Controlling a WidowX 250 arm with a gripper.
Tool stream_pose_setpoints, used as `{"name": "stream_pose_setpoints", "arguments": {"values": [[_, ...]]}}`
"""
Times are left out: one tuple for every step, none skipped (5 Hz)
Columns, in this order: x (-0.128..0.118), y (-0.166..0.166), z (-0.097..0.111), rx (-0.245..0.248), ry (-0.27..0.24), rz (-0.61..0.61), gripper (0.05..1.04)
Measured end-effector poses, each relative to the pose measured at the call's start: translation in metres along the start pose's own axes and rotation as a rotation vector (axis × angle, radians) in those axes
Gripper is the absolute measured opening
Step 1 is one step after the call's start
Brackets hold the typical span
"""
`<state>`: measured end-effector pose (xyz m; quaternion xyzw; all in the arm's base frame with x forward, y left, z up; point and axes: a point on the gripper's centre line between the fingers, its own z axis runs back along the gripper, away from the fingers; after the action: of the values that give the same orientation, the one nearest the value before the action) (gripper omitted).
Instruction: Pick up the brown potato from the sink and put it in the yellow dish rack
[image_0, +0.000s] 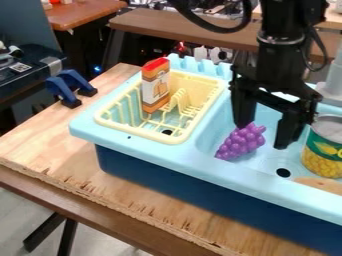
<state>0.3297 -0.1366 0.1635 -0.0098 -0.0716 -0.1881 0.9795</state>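
The black gripper (262, 136) hangs over the light-blue sink basin (212, 122) with its two fingers spread wide. Purple toy grapes (242, 143) lie in the basin, just below the left-hand finger; whether that finger touches them I cannot tell. Nothing is visible between the fingers. To the right of the right-hand finger stands a corn can (324, 155) with a green and yellow label. A yellow dish rack (184, 136) sits at the left of the sink, holding an upright orange and white box (155, 86) with a red top.
A drain hole (283, 172) is at the basin's front. Something tan and flat (322, 184) lies by the can at the right edge. Blue clamps (69, 86) sit on the wooden table (50, 145) at the left. The faucet (333, 80) rises at the right behind the can.
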Motion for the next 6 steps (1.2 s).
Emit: {"name": "stream_pose_setpoints", "arguments": {"values": [[0.009, -0.010, -0.004, -0.062, -0.045, -0.071, 1.002], [0.016, -0.009, -0.035, -0.069, 0.036, -0.079, 1.002], [0.023, -0.014, -0.032, -0.102, -0.001, -0.090, 1.002], [0.027, -0.017, -0.033, -0.135, -0.029, -0.089, 1.002], [0.024, -0.025, -0.042, -0.182, -0.035, -0.092, 1.002], [0.024, -0.034, -0.040, -0.228, -0.040, -0.130, 1.002]]}}
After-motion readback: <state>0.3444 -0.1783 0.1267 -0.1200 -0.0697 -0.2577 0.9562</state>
